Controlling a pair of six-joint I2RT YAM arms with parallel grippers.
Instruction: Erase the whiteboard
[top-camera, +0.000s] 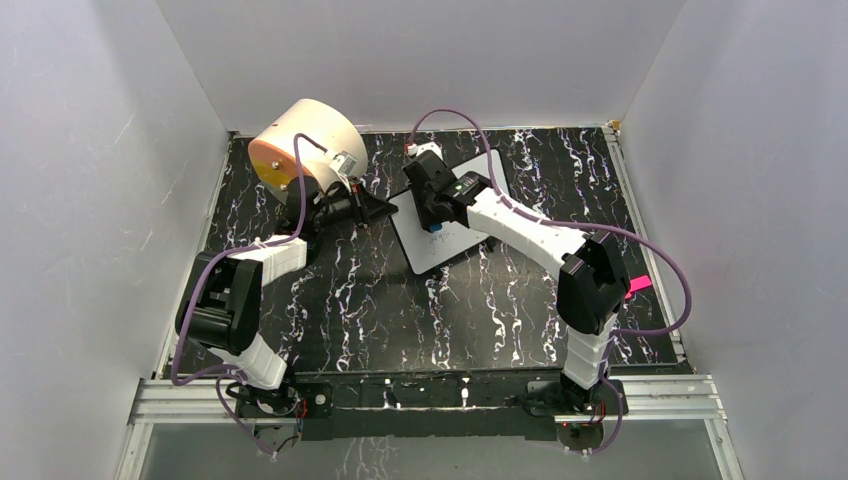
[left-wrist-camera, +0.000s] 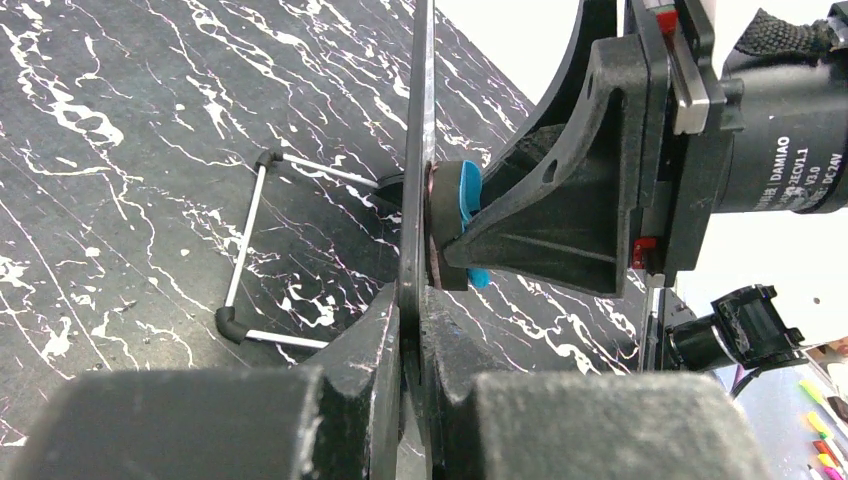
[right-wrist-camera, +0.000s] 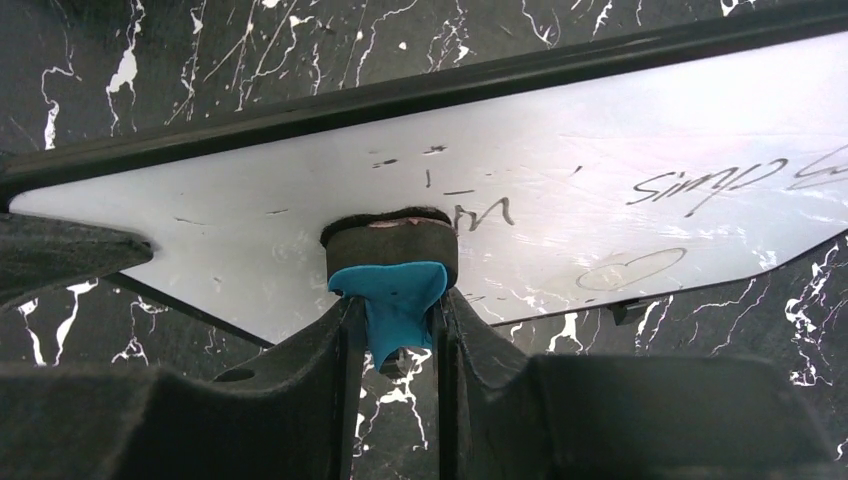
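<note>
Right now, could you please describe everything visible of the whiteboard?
The whiteboard is a flat, glossy white panel with a thin black edge, propped on a wire frame on the marbled table. Faint scribbles and a heart outline mark it. The left gripper pinches its edge; the right gripper presses an eraser against it.

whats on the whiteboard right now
An eraser held by the right end effector presses its dark pad on the whiteboard. Beside it are handwriting and a drawn heart. Any marks under the pad are covered.
</note>
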